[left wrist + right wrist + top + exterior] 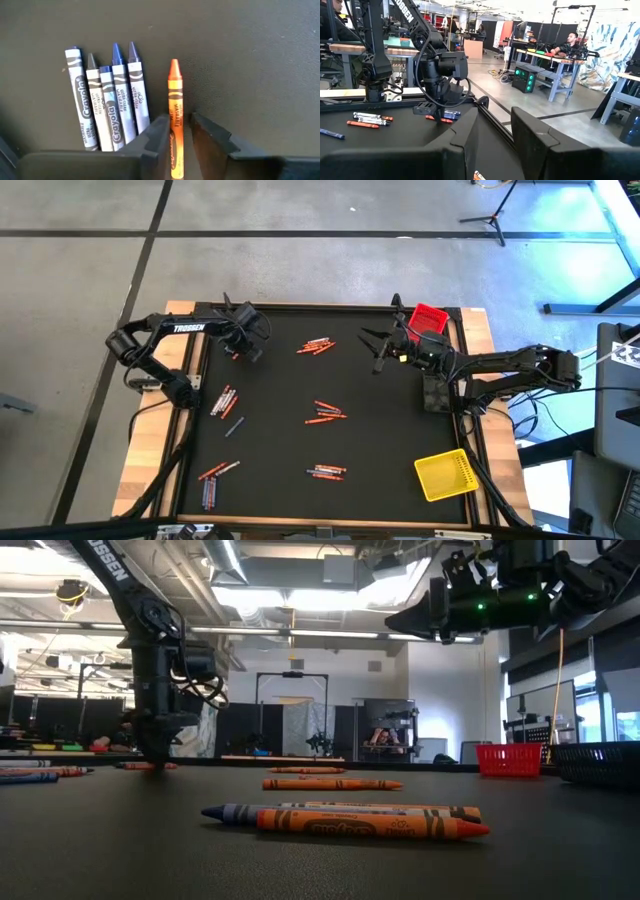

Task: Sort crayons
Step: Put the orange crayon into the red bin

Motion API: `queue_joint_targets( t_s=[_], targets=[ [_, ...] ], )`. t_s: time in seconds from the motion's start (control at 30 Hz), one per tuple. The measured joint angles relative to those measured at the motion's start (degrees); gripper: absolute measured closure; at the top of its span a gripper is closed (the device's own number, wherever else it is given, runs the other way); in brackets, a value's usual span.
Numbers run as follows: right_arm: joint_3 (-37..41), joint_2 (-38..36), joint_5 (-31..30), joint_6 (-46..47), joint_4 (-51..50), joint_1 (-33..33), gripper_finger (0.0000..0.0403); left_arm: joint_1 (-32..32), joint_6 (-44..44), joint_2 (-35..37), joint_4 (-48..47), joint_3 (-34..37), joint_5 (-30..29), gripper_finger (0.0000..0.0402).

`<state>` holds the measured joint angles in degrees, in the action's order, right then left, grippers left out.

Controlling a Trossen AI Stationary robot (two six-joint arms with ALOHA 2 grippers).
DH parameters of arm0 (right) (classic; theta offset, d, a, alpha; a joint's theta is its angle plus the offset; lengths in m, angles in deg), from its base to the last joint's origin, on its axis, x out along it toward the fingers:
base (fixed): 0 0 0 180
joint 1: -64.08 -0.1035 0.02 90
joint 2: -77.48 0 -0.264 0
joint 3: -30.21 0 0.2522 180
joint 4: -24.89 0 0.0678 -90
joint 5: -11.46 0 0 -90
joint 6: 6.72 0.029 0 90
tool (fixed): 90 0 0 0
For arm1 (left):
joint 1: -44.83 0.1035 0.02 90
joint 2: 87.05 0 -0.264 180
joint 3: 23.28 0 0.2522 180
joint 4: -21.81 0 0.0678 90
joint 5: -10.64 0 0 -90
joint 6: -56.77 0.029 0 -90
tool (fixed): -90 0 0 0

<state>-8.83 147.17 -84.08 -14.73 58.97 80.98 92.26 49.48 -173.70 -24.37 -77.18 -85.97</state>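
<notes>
Crayons lie flat on the black mat in loose groups (316,345) (325,413) (325,472) (224,400) (212,480). My left gripper (236,352) points down at the mat's far left. Its fingers stand narrowly apart on either side of an orange crayon (174,100), beside a row of blue and grey crayons (107,105). My right gripper (378,350) hangs level above the mat's far right, open with nothing between its fingers (495,145). My left gripper comes from above, pointing down, with a finger on each side of the orange crayon's wrapped rear half (175,135). One finger (159,137) lies against the crayon's side. A strip of mat shows between the crayon and the other finger (205,137). The crayon lies flat on the mat.
A red bin (428,317) stands at the far right corner behind my right gripper, and a yellow bin (445,474) at the near right. A dark bin (600,762) sits by the right edge. A single blue crayon (234,427) lies left of the middle.
</notes>
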Motion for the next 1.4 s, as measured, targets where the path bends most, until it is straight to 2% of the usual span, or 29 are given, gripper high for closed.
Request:
queue_joint_targets(
  t_s=[0.23, 0.47, 0.6, 0.83, 1.0, 1.17, 1.4],
  targets=[
    [0.0, 0.0, 0.0, 0.1, 0.0, 0.0, 0.0288, -0.2, 0.9, 0.0, 0.3, 0.0, 0.1, 0.0377],
    [0.0, 0.0, 0.0, 0.2, 0.0, 0.0, 0.0288, -2.1, 1.4, 1.6, -0.2, -0.7, 0.3, 0.0387],
    [0.0, 0.0, 1.9, 2.0, 0.0, 0.0, 0.0288, -4.5, 1.5, 5.5, 0.0, -2.2, 0.6, 0.0387],
    [0.0, 0.0, 6.6, 2.9, 0.0, 0.0, 0.0288, -11.8, 1.4, 16.4, 2.3, -3.0, 0.1, 0.0387],
    [0.0, 0.0, 6.7, 4.8, 0.0, 0.0, 0.0288, -19.3, 2.6, 21.9, 9.0, -3.0, -1.5, 0.0388],
    [0.0, 0.0, 10.0, 6.5, 0.0, 0.0, 0.0282, -26.9, 3.4, 23.0, 18.5, -2.9, -2.3, 0.0388],
    [0.0, 1.5, 11.9, 6.3, 0.3, 0.0, 0.0222, -34.8, 9.6, 22.3, 44.4, 3.8, -2.7, 0.0388]
  ],
)
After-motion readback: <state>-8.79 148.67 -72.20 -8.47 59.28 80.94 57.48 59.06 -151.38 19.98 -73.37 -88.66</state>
